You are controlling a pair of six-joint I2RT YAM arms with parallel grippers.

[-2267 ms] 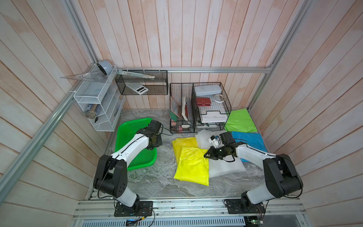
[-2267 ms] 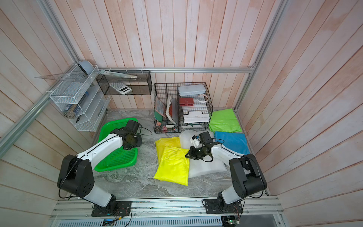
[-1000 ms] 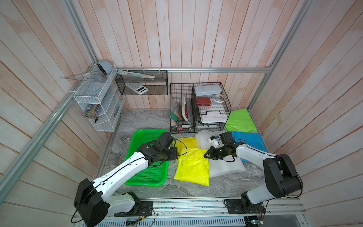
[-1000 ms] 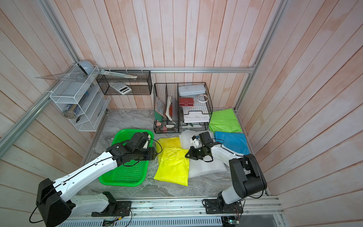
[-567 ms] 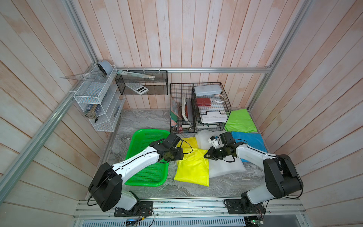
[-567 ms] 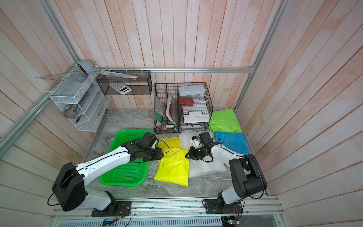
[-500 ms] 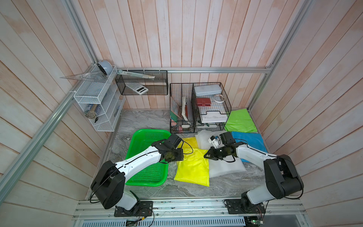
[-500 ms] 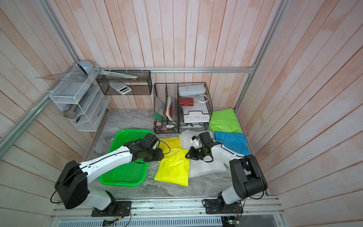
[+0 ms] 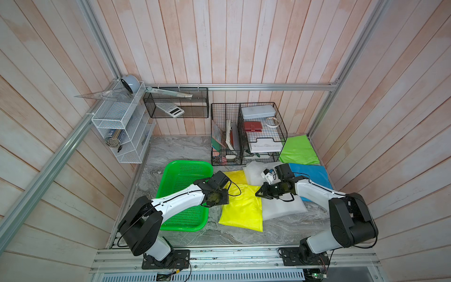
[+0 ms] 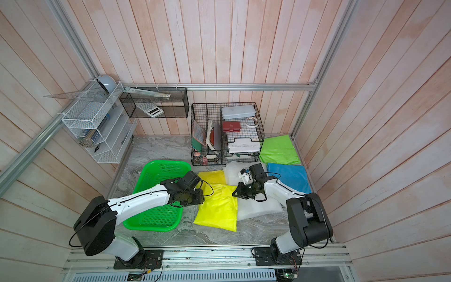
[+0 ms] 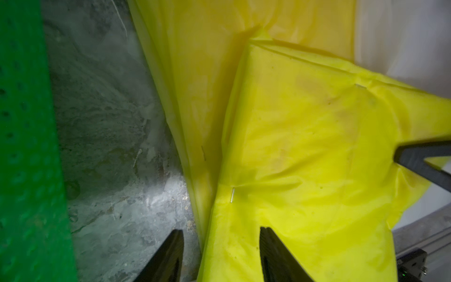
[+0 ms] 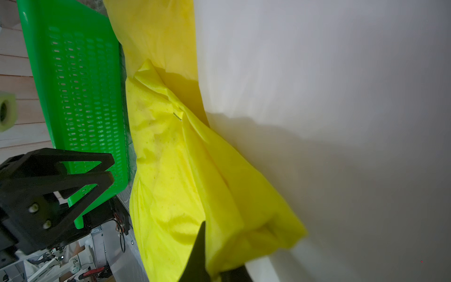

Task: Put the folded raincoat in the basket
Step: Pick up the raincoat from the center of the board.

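- In both top views, a bright green perforated basket (image 9: 181, 175) sits on the grey marbled worktop (image 9: 280, 232), lower left of centre.
- The folded yellow raincoat (image 9: 241, 210) lies outside the basket, just to its right. A strip of bare worktop shows between them. The raincoat overlaps a second yellow sheet (image 9: 234, 175) and a folded white sheet (image 9: 280, 207).
- The left pincer (image 11: 220, 232), its arm reaching across the basket, is open. In the left wrist view its two dark fingers straddle the raincoat's edge, one over worktop and one over yellow fabric.
- The right pincer (image 9: 259, 193), right of centre, is closed on the raincoat's opposite edge, where the fabric bunches.
- Black wire racks (image 9: 246, 136) stand above centre.
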